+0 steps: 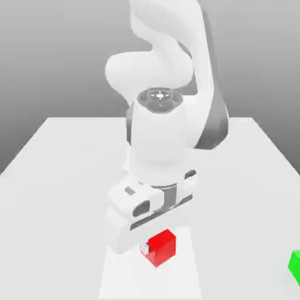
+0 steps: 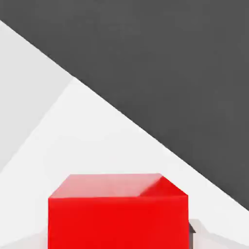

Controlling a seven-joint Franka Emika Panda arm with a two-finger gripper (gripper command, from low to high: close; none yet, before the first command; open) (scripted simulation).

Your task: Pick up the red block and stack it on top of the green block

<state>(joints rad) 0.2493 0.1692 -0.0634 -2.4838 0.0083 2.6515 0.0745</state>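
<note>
The red block (image 1: 162, 246) sits under the white hand, near the table's front edge in the exterior view. My gripper (image 1: 156, 248) reaches down around it and is shut on the red block; one white fingertip (image 1: 145, 249) presses its side. In the hand view the red block (image 2: 117, 214) looms close, with a dark finger pad (image 2: 193, 234) against its edge. The green block (image 1: 296, 266) rests on the table at the exterior view's far right, well apart from the hand.
The white arm (image 1: 161, 135) rises behind the hand and hides the middle of the white table (image 1: 53, 176). In the hand view the table edge (image 2: 146, 129) runs diagonally, with dark floor beyond it.
</note>
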